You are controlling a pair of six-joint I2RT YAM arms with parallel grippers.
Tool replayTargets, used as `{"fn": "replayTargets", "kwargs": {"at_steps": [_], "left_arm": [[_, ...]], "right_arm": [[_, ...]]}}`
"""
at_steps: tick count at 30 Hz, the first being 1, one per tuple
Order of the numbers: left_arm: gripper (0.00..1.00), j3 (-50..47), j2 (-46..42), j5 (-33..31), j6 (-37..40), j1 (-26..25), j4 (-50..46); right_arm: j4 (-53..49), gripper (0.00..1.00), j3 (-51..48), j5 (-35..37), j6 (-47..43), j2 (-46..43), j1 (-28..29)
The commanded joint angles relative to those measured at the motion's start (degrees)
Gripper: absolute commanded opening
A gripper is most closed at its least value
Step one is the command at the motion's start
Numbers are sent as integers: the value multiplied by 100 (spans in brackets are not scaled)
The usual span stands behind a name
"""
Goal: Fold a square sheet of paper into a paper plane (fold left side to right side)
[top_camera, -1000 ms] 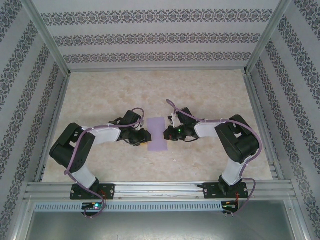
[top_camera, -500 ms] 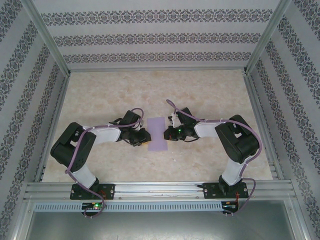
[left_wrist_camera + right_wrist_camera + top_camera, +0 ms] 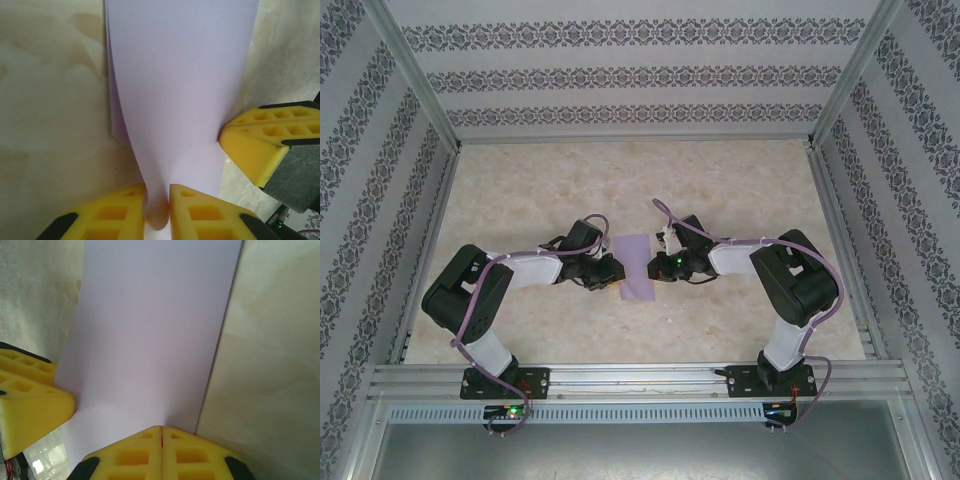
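Note:
The square sheet of paper (image 3: 636,258) lies doubled over as a narrow lavender strip between the two arms. In the left wrist view the paper (image 3: 180,90) curves up from the table, and its rounded fold is pinched between my left gripper's (image 3: 157,194) yellow fingers. My left gripper (image 3: 611,273) sits at the strip's near-left edge. My right gripper (image 3: 161,430) is shut with nothing between its fingers, tips down on the paper (image 3: 150,340) close to its right edge. From above, the right gripper (image 3: 656,264) is at the strip's right side.
The pale marbled table (image 3: 720,190) has open surface beyond and to both sides of the arms. Patterned walls and aluminium rails (image 3: 620,378) frame it. Each wrist view catches the other gripper's yellow finger (image 3: 260,147), (image 3: 30,400) close by.
My left gripper's jaws have narrowed onto the paper's fold and edged slightly right. The right gripper has stayed shut in place.

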Motion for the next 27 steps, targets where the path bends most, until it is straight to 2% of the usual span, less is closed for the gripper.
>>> {"fn": "replayTargets", "kwargs": {"at_steps": [1,7,11,18,21,27], "left_arm": [[21,-73,-162,-21,-23,-49,158],[21,-30,-168,39,-85,-40,285],[27,-34,-305,-95,16,-26,97],[27,2,-382,-10,46,-8,54],[22,2,-324,1,65,-10,34],[6,-110,-258,110,-90,-8,258]], "right_arm": [[-149,0,-102,302,-35,191,61],[-157,0,-124,313,-35,196,59],[-151,0,-129,319,-39,213,62],[-151,0,-111,324,-47,222,61],[-151,0,-111,328,-41,219,61],[-142,0,-72,289,-121,115,59]]}}
